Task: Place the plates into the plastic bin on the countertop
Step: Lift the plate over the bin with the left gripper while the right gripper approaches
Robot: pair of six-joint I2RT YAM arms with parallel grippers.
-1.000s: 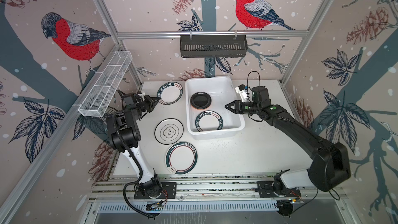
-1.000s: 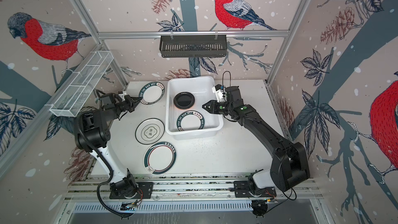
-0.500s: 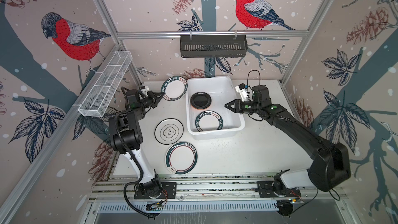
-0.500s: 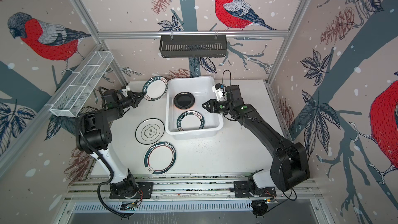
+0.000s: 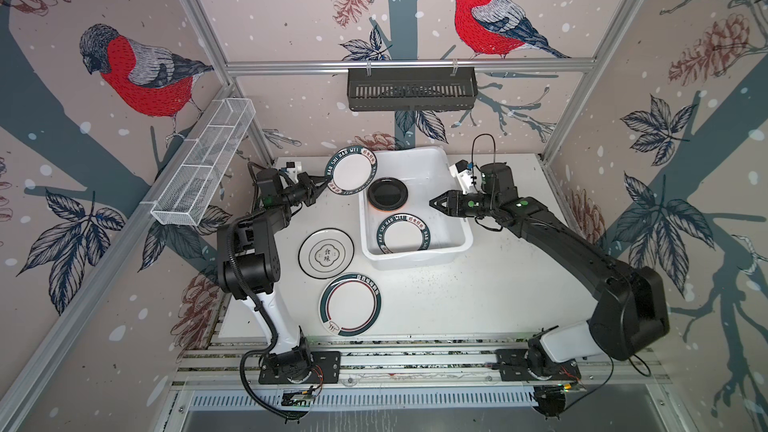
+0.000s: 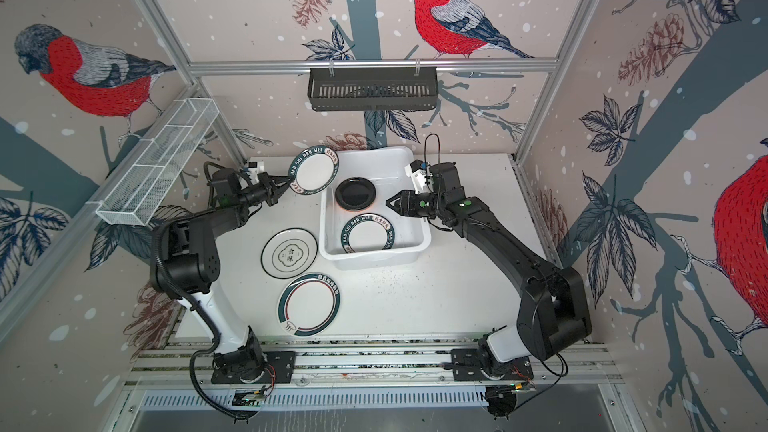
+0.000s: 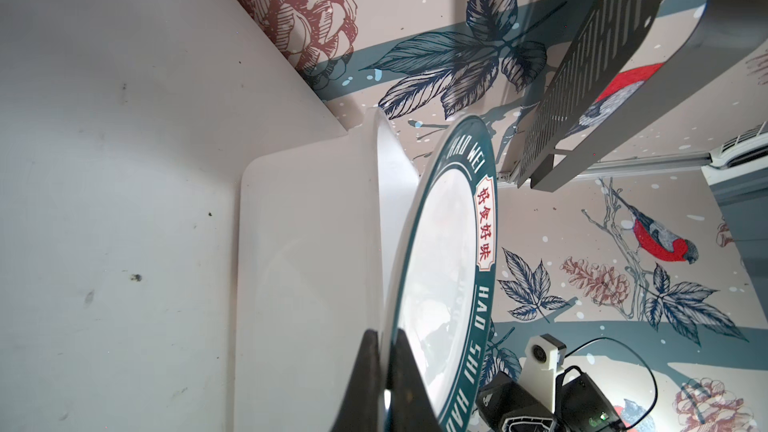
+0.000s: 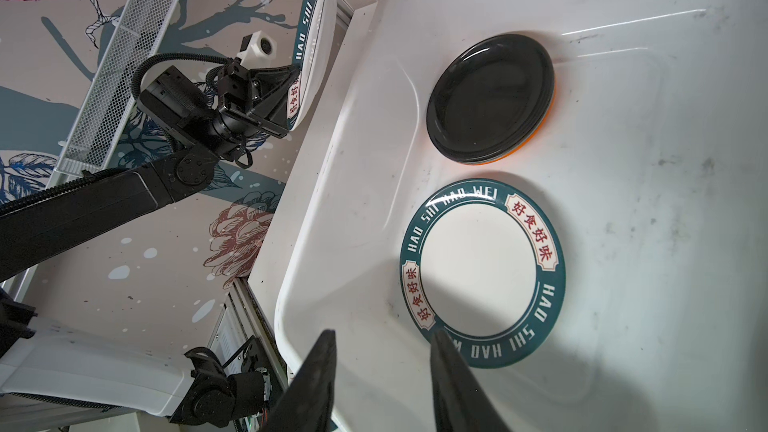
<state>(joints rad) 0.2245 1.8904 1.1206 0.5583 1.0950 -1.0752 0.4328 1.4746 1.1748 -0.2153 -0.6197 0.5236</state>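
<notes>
White and speckled, the countertop (image 5: pixel 478 297) carries the plastic bin (image 5: pixel 415 258). Inside it we see a lettered green-rimmed plate (image 5: pixel 402 233) lying flat beside a small black plate (image 5: pixel 387 193), which is stacked over an orange edge (image 8: pixel 515 155). Two more large plates lie flat on the countertop left of the bin: an emblem plate (image 5: pixel 326 253) and a ringed plate (image 5: pixel 350 304). We judge these plates stiff, glossy and slippery, light enough for a rim pinch yet liable to chip or swing. The flat ones offer only a thin raised edge to take. The left gripper (image 5: pixel 321 189) is clamped on the rim of a held plate (image 5: pixel 351 171), which is tilted and raised by the bin's far left corner. The right gripper (image 8: pixel 382 340) hangs over the bin, jaws partly apart and empty. We cannot tell how many plates sit under the black one, and the held plate's underside is hidden.
</notes>
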